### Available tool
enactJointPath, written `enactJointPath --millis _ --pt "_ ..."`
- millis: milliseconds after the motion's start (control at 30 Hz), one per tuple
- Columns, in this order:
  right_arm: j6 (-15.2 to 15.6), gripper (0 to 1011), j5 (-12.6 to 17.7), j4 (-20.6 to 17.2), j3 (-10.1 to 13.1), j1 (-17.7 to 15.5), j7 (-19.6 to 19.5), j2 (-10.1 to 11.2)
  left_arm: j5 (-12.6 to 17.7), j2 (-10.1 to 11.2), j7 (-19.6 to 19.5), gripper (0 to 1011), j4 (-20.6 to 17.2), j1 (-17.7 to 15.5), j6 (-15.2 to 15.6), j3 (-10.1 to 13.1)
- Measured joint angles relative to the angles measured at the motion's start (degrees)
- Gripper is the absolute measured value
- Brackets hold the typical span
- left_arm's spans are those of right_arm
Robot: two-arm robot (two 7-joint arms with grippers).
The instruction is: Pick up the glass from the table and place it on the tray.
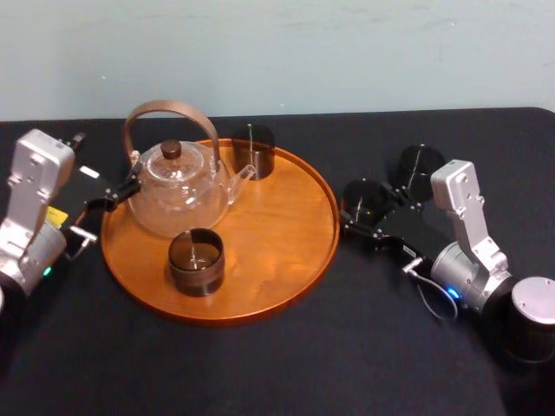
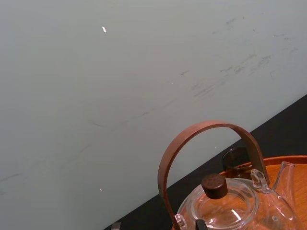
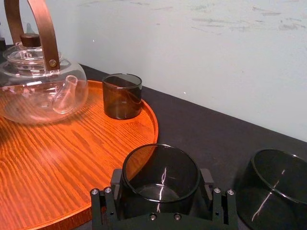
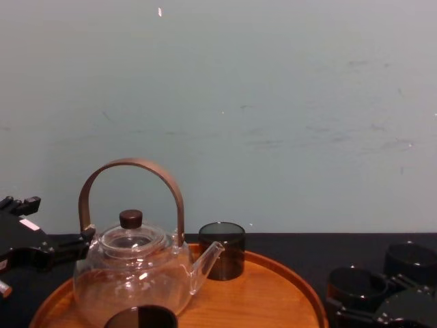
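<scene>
Down low just off the tray's [image 1: 295, 260] right rim with the right gripper [image 3: 161, 178], jaws open on both sides of the glass [image 1: 364, 198]. Not clamped on it yet, by the look of things. Glass low against the table [image 1: 347, 347], just outside the tray and not yet on it.

Now for doing this well. Close on the glass first, then lift straight up, high enough to clear the tray's raised rim. No dragging sideways, no clipping the wood. Watch the second glass [image 1: 421, 165], farther out from the tray and close behind the one between the jaws. No swinging back into it.

Then carry across over the rim toward the bare wood in the tray's right half. Plenty of room there, well apart from the teapot [image 1: 178, 191] on the tray's left side, the front cup [image 1: 196, 260] near the tray's near edge, and the back cup [image 1: 253, 152] at its far edge. Set down upright and gently, release only once flat on the wood.

Left gripper [image 1: 113, 198] parked at the tray's left edge beside the teapot. Open.
</scene>
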Motion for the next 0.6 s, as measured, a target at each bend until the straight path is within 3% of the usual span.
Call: enactJointPath --millis 367,600 --pt "-1.16 1002 -0.51 3.59 0.86 1.61 2.11 -1.66 0.00 0.00 0.00 1009 0.00 0.00 0.00 0.00" --pt "-1.23 1002 -0.53 3.59 0.85 1.63 2.15 -1.64 0.00 0.00 0.00 1010 0.00 0.00 0.00 0.00"
